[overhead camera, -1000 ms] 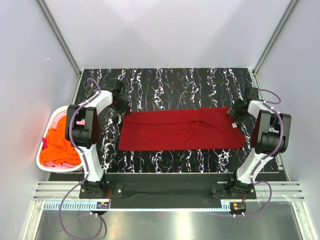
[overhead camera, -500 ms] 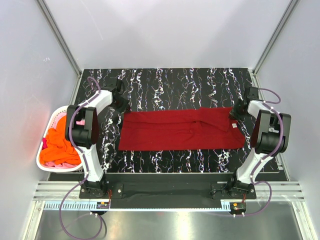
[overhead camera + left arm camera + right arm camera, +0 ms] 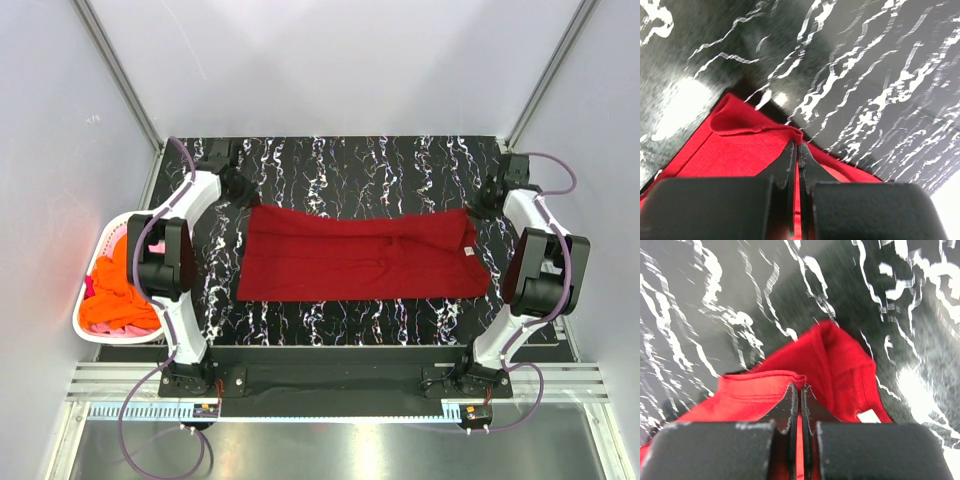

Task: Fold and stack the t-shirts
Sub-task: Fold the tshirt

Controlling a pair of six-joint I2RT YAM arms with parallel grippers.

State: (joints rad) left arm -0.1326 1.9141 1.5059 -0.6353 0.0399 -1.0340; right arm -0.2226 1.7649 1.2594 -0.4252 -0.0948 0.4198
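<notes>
A dark red t-shirt (image 3: 360, 258) lies spread as a wide band across the middle of the black marbled table. My left gripper (image 3: 245, 195) is at its far left corner, and in the left wrist view the gripper (image 3: 797, 145) is shut on a raised fold of the red t-shirt (image 3: 740, 155). My right gripper (image 3: 478, 207) is at the far right corner; the right wrist view shows the gripper (image 3: 800, 387) shut on the hem of the red t-shirt (image 3: 840, 365). A white label (image 3: 869, 416) shows near that corner. Orange and pink t-shirts (image 3: 120, 295) lie bunched in the basket.
A white plastic basket (image 3: 98, 335) stands off the table's left edge beside the left arm. White walls and metal posts close in the back and sides. The arm bases are bolted along the near edge.
The right gripper has shut on the shirt's far right corner. Both grippers have moved toward the back of the table, drawing the shirt's far edge with them.
</notes>
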